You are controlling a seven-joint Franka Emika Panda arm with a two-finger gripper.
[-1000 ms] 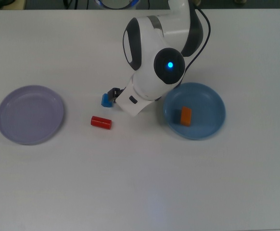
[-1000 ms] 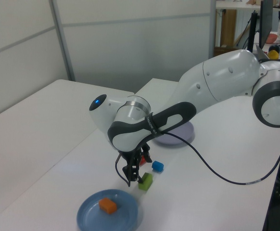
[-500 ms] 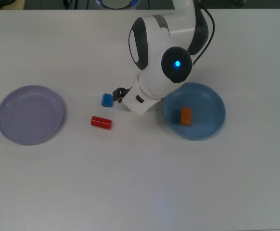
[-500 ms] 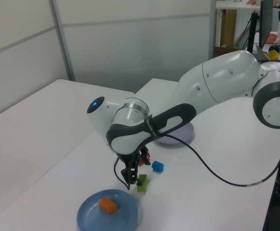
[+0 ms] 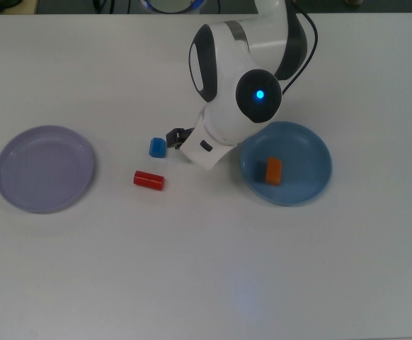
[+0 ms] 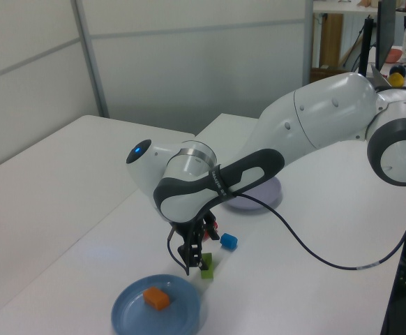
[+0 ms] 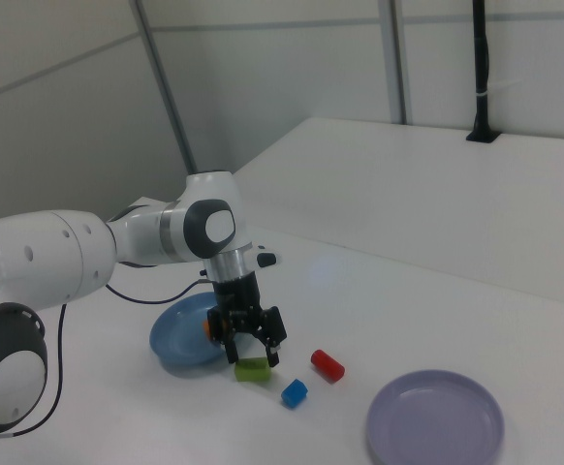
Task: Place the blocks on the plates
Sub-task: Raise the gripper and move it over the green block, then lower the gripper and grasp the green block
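The green bar (image 7: 253, 369) lies on the table beside the light blue plate (image 7: 175, 341). My gripper (image 7: 253, 356) is low over it, open, one finger on each side. The arm hides the green bar in the top view, where only the gripper (image 5: 180, 137) edge shows. The orange bar (image 5: 273, 171) lies in the blue plate (image 5: 312, 152). The blue chunk (image 5: 157, 147) and red cylinder (image 5: 149, 180) rest on the table just to the top view's left of the gripper. The lilac plate (image 5: 44, 168) sits at the top view's far left with nothing in it.
The white arm (image 5: 238, 85) reaches in from the table's far edge and overhangs the blue plate's rim, with a black cable (image 6: 314, 255) trailing from it. Grey walls (image 7: 292, 87) stand behind the table.
The arm shifted a little to the top view's right and the gripper stayed low over the green bar, which moved slightly. In the last half second almost nothing moved.
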